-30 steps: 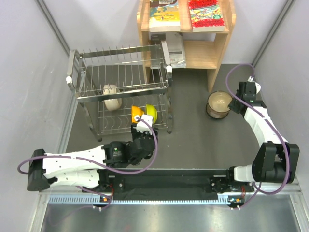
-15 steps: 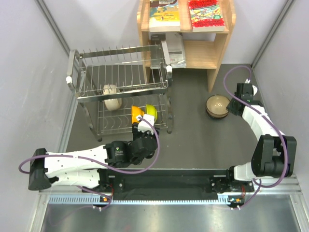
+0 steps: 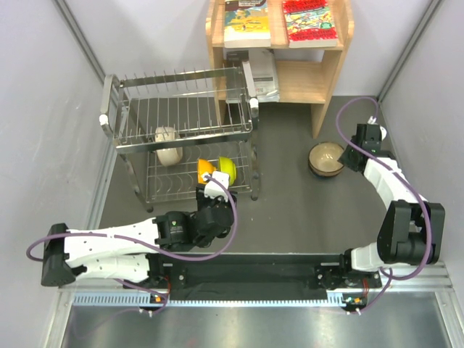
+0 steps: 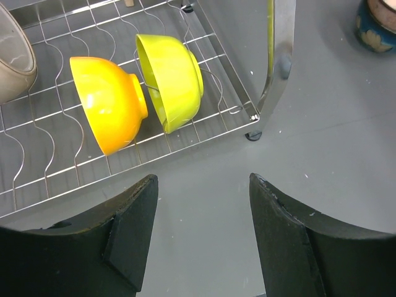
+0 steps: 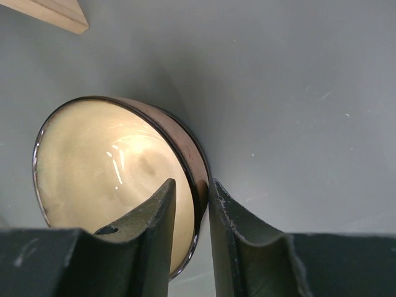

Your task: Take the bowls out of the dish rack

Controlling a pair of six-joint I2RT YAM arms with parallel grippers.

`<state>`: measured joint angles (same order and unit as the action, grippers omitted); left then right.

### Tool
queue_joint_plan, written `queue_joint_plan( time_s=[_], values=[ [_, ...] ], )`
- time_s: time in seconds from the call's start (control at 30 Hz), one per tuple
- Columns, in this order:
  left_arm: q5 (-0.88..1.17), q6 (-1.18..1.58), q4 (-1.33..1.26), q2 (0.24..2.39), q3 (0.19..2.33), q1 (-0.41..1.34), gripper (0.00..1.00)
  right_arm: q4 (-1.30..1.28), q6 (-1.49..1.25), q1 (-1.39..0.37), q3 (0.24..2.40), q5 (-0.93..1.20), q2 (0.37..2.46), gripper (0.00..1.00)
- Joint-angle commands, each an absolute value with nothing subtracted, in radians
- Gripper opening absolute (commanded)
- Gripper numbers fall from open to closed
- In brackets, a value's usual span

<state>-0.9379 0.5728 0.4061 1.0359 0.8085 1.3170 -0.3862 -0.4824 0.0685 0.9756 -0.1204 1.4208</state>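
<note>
Currently: right gripper (image 5: 192, 189) opening, its 2 fingers astride the rim of the pinkish-brown bowl (image 5: 105, 167), which sits upright near the worktop's right edge. Left gripper (image 4: 203, 179) partly open, empty, near the dish rack (image 3: 107, 109) by the left edge. Orange bowl (image 4: 105, 102) and yellow-green bowl (image 4: 173, 77) on edge in its lower tier.

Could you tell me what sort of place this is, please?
Most likely a robotics lab test cell rather than a kitchen: plain grey partition walls enclose a table where a steel dish rack and a wooden bookshelf stand before two bolted-down arms.
</note>
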Motion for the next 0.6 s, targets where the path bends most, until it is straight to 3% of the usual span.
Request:
queue_joint_plan(
  time_s=[0.0, 0.23, 0.37, 0.43, 0.47, 0.57],
  values=[
    [-0.971, 0.584, 0.411, 1.003, 0.819, 1.316, 0.65, -0.328, -0.485, 0.074, 0.986, -0.043, 1.447, 0.28],
    [-0.98, 0.595, 0.428, 0.989, 0.815, 1.316, 0.65, -0.322, -0.483, 0.074, 0.956, -0.017, 1.447, 0.23],
    [-0.979, 0.598, 0.428, 0.991, 0.815, 1.315, 0.65, -0.33, -0.482, 0.074, 0.954, -0.04, 1.427, 0.39],
    [-0.977, 0.6, 0.428, 0.992, 0.815, 1.316, 0.65, -0.339, -0.477, 0.074, 0.962, -0.041, 1.414, 0.4],
    [-0.979, 0.601, 0.428, 0.992, 0.813, 1.316, 0.65, -0.35, -0.477, 0.074, 0.965, -0.047, 1.411, 0.49],
    [-0.98, 0.606, 0.429, 0.994, 0.811, 1.316, 0.65, -0.37, -0.472, 0.074, 0.974, -0.061, 1.39, 0.49]
  ],
)
